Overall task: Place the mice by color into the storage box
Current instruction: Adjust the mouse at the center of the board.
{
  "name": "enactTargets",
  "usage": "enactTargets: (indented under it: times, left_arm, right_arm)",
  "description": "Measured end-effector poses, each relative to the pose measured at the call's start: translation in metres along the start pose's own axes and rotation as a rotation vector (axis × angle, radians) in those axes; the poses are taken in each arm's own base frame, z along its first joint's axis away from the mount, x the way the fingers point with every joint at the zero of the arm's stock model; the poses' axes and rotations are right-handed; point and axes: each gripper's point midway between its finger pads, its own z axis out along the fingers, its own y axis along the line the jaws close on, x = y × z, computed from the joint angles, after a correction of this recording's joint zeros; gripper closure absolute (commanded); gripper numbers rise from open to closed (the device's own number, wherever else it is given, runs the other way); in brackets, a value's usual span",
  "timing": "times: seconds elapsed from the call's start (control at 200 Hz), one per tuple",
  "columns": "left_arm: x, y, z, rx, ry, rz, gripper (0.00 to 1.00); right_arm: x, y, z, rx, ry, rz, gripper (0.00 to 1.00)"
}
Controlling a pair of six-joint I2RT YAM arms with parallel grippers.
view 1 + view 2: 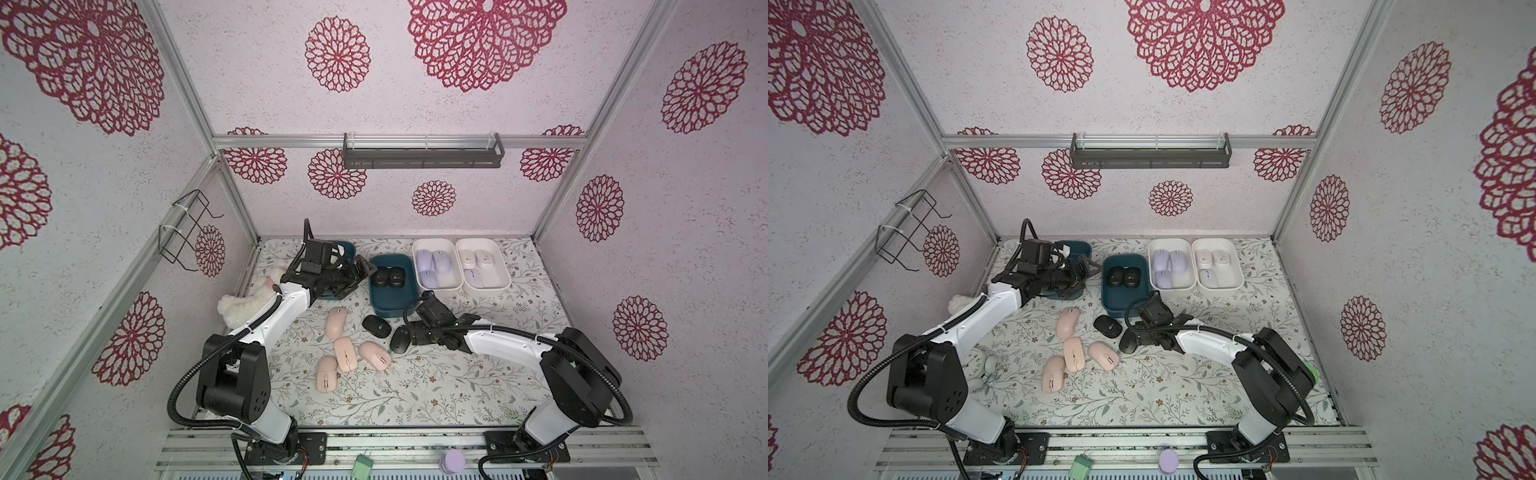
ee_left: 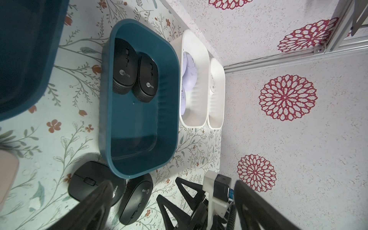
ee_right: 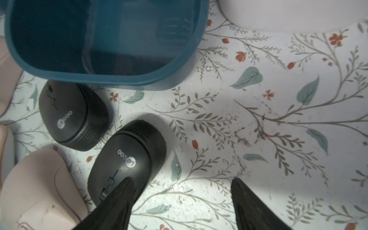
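Hovering with right gripper splayed and empty, overlapping the nearer black mouse on one side, just near of the teal box. Off-centre; could clip its edge on closing and skid it into the neighbouring black mouse. Hanging far left with left gripper wide open.

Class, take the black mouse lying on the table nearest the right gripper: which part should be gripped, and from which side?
Grip the black mouse across its narrower width, at mid-body on its two long sides, coming down from above. It lies flat with its domed top up, so probably only the sides offer opposed faces. A second black mouse and a pink mouse lie close.
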Motion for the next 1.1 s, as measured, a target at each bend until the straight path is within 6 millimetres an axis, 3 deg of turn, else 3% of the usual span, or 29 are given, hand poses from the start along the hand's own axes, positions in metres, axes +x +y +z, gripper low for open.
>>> enactTargets:
  times: [0.32,0.876,1.101]
  left_arm:
    - [-0.021,0.005,-0.016,0.003,-0.064,-0.034,0.03]
    - [-0.020,0.008,-0.015,0.002,-0.063,-0.052,0.03]
    - [-0.020,0.007,-0.015,0.004,-0.064,-0.052,0.03]
  right_arm:
    - [-0.001,0.006,0.009,-0.007,0.012,0.015,0.18]
    - [-0.015,0.029,0.034,-0.021,0.016,0.014,0.14]
    - [-0.010,0.036,0.045,0.017,0.027,-0.018,0.13]
